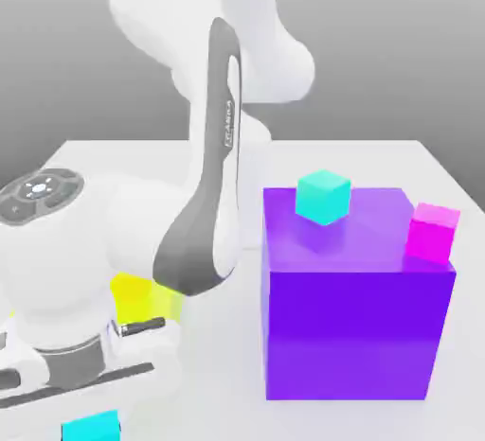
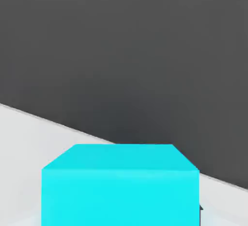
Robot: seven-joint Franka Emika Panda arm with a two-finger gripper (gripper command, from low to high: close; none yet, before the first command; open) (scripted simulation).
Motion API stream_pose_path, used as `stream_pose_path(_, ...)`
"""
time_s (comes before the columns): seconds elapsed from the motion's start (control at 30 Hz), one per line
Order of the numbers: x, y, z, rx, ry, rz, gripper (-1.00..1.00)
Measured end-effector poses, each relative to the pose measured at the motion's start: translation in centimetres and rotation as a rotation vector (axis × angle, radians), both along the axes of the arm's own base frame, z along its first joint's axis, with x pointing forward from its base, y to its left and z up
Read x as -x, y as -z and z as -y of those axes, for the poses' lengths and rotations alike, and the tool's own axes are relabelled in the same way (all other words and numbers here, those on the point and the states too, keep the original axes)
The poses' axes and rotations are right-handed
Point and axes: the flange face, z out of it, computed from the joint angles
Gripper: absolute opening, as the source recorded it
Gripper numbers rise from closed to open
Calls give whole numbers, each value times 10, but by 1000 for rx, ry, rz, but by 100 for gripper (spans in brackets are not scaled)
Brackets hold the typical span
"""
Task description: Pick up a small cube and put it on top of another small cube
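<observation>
Gripper point(image 1: 90, 409) is low at the front of the table point(image 1: 379, 160), jaws closed narrow, apparently clamped on the sky-cyan small cube point(image 1: 91, 426); fingers mostly hidden behind the wrist, so the grip is a guess. Hand view has that cube point(image 2: 121, 186) right under the hand, square-on, clear of the white table. A yellow block point(image 1: 137, 297) sits just behind the hand. Off toward the exterior view's right stands a big purple block point(image 1: 355, 321) carrying a turquoise small cube point(image 1: 323, 196) and a magenta small cube point(image 1: 434, 232). Both candidate cubes lie higher than the hand and off to that side, turquoise nearer, so lift first, then carry across
</observation>
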Motion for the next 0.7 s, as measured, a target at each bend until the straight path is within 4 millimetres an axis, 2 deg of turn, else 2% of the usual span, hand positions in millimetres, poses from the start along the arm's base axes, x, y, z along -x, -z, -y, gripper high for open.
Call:
stream_pose_path(0.1,-4,-42,-66,-23,-162,2,-100)
stream_pose_path(0.2,5,-83,-133,-37,-334,2,-100)
stream_pose_path(0.27,18,-110,-189,-42,-473,2,-100)
stream_pose_path(0.37,48,-149,-251,-39,-654,1,-100)
stream_pose_path(0.5,95,-198,-303,-21,-851,3,-100)
stream_pose_path(0.6,138,-231,-339,3,-1007,6,-100)
stream_pose_path(0.63,145,-227,-345,8,-1032,7,-100)
stream_pose_path(0.7,150,-205,-349,12,-1050,8,-100)
